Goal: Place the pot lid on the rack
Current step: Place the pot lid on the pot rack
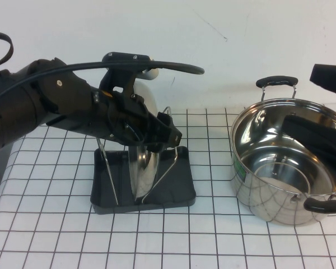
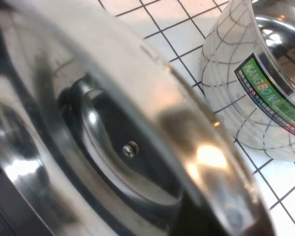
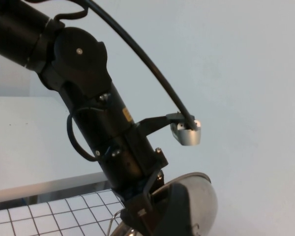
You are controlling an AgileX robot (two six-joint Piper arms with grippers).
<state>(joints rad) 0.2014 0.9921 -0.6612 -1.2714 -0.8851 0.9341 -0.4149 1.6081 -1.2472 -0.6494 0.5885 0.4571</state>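
The shiny steel pot lid point(image 1: 143, 165) stands on edge between the wire loops of the dark grey rack point(image 1: 176, 193), left of the table's middle. My left gripper point(image 1: 169, 134) reaches down over the lid's upper part, right against it, and hides the knob. In the left wrist view the lid's mirror underside point(image 2: 113, 147) fills most of the picture, with a small screw at its centre. The right wrist view shows the lid's domed rim point(image 3: 196, 201) below the left arm point(image 3: 113, 137). My right gripper point(image 1: 329, 75) shows only as a black part at the far right, over the pot, with nothing in it.
A deep steel pot point(image 1: 269, 202) with black handles stands to the right of the rack, about a hand's width away; its labelled wall point(image 2: 255, 98) shows in the left wrist view. The table has a white cloth with a black grid. A white wall is behind.
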